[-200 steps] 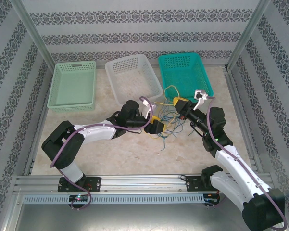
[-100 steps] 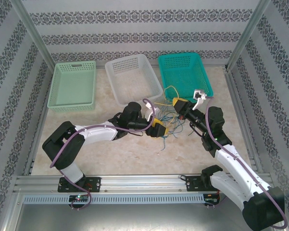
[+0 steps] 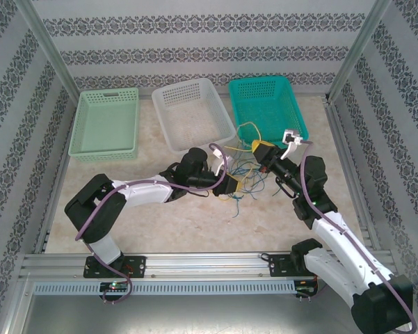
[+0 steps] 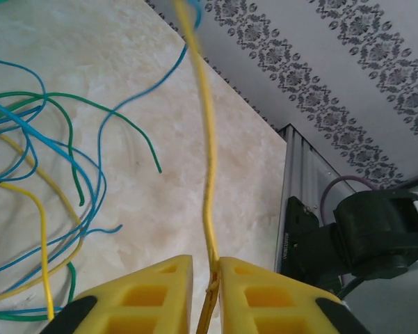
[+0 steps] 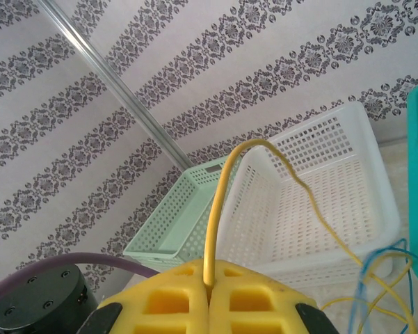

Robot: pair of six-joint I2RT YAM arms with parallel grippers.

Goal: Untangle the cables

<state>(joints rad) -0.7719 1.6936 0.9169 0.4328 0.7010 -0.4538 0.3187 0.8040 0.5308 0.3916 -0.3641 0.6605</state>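
The left gripper (image 4: 206, 271), wide open a moment ago, is now clenched on a yellow cable (image 4: 209, 174) rising from the blue and green cables (image 4: 55, 149) tangled on the marble table (image 4: 167, 229), while the right gripper (image 5: 209, 277) is clamped on a yellow strand (image 5: 219, 209), so I judge the pulling apart can begin.

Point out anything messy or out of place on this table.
The cables sprawl in a yellow, blue and green tangle on the table. The left claw and right claw each pinch a yellow one.
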